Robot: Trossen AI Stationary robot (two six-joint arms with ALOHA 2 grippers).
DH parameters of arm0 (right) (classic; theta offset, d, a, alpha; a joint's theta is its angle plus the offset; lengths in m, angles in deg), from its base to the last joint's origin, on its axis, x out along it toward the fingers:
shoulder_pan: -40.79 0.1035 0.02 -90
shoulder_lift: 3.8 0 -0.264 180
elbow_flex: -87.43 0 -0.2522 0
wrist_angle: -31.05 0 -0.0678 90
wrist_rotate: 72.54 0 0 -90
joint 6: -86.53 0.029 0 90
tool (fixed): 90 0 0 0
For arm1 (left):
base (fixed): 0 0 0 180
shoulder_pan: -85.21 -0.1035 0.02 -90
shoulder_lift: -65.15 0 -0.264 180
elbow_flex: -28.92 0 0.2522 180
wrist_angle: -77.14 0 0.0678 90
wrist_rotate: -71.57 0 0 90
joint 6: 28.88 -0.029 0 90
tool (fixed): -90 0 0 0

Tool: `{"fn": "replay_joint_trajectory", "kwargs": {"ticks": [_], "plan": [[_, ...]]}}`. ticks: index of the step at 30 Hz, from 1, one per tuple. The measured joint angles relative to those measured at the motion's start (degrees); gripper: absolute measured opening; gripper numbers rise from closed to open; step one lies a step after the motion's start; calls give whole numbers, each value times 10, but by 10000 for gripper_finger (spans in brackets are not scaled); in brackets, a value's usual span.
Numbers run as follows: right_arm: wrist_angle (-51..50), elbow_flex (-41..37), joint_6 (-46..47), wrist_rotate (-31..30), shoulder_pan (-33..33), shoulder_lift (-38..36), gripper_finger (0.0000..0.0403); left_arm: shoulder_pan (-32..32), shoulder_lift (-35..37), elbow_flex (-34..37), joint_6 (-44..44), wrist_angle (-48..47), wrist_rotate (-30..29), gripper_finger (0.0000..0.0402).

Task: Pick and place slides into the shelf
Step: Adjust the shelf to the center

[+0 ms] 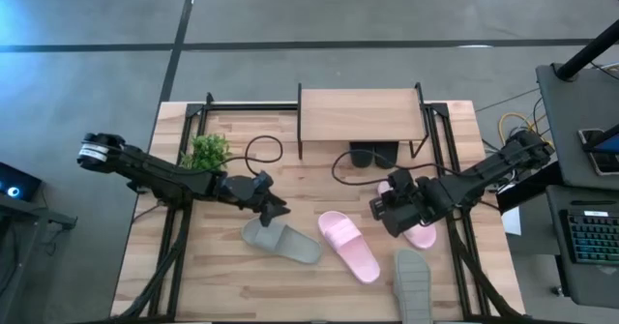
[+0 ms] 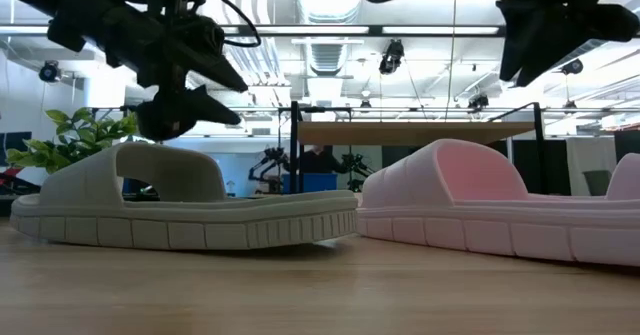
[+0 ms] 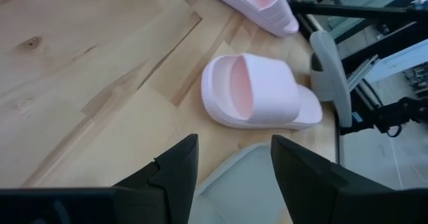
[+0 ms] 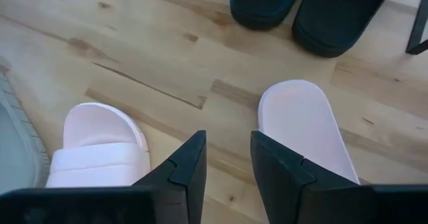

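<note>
Left tool [image 1: 274, 211]: hangs over the strap end of a grey slide [image 1: 281, 241] near the middle of the table [image 1: 222, 285]; its fingers [image 3: 175, 164] stand apart above the slide, grasping nothing.
Right tool [image 1: 384, 208]: hovers over one pink slide [image 4: 309, 127], which lies partly under it toward the right side of the table; its fingers [image 4: 187, 160] are apart and hold nothing.
Other pink slide [image 1: 349, 246]: lies flat at the table's middle, just right of the grey one, apart from it.
Second grey slide [image 1: 413, 283]: lies at the near edge of the table, right of centre.
Black slides [image 1: 373, 155]: a pair, side by side under the shelf [image 1: 360, 115].
Shelf: stands at the far edge of the table, its wooden top bare.
Plant [image 1: 205, 151]: stands on the table left of the shelf, beside the left arm.
</note>
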Motion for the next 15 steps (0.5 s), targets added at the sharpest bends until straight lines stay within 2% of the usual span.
{"fn": "replay_joint_trajectory", "kwargs": {"ticks": [7,15], "plan": [[-24,17,7,-17,0,0,102,-5,23,-17,-20,0,-1,173],[-166,75,72,-66,0,0,84,-25,64,-48,-47,1,-3,173]]}}
